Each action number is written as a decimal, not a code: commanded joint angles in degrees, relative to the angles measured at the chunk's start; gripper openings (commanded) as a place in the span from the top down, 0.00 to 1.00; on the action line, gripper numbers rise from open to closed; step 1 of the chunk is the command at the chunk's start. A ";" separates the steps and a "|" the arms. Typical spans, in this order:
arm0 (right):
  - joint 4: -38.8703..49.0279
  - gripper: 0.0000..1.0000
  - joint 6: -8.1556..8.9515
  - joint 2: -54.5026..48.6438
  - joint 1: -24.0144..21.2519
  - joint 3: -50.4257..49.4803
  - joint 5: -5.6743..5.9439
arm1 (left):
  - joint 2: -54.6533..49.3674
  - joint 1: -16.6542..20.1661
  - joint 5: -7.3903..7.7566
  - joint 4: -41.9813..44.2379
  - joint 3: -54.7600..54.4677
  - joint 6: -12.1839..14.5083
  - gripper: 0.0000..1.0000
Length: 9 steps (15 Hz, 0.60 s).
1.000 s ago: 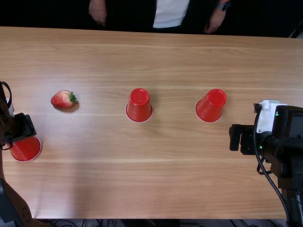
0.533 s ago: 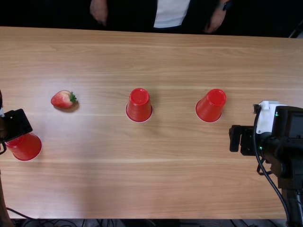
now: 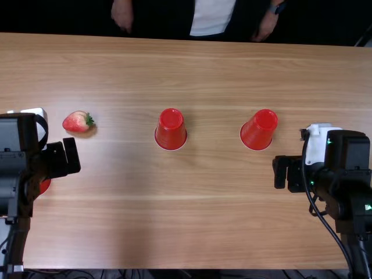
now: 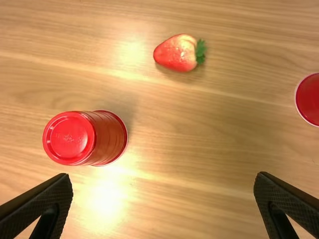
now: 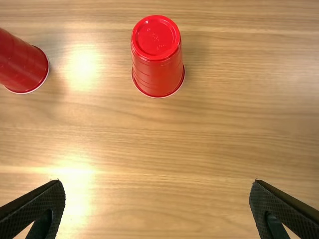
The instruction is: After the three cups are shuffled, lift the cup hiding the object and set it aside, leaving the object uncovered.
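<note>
I see a light wooden table (image 3: 203, 221) from above, with my two black arms at its near corners. The strawberry (image 3: 77, 121) lies uncovered on its side toward the table's left end. Its green leaves point toward the middle, and nothing touches it.

The left cup (image 4: 84, 138) stands upside down, nearer to me than the strawberry and apart from it. From above, my left arm hides most of this cup. The middle cup (image 3: 171, 129) and right cup (image 3: 259, 129) also stand upside down, in a row with the strawberry and well apart from each other.

My left gripper (image 4: 162, 186) hangs above the table near the left cup. Its two fingers are spread wide with nothing between them, and the cup sits just ahead of one finger.

My right gripper (image 5: 157, 186) hangs near the table's right end, on my side of the right cup. Its fingers are likewise spread wide and empty. In its wrist camera the right cup is straight ahead, and the middle cup is farther off to one side.
</note>
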 commanded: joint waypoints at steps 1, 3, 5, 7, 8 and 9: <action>-0.03 0.00 0.15 -1.93 0.48 0.74 -0.16 | -1.11 -1.49 -0.16 -1.11 -0.45 2.51 0.00; -0.03 0.00 0.26 -3.78 0.48 -0.49 -0.16 | -3.04 -2.29 -0.06 -1.64 -0.62 3.88 0.00; 0.08 0.00 0.36 -5.98 0.39 -2.16 -0.16 | -4.36 -2.29 -0.06 -1.53 -2.73 3.99 0.00; 0.18 0.00 0.47 -9.23 0.39 -3.92 -0.16 | -8.84 -2.29 -0.16 -0.69 -4.93 4.09 0.00; 0.60 0.00 0.47 -12.39 0.39 -5.50 -0.16 | -12.53 -2.29 -0.16 -0.48 -7.57 4.09 0.00; 1.02 0.00 0.58 -15.91 0.39 -7.52 -0.05 | -15.87 -2.29 -0.16 0.26 -10.82 4.09 0.00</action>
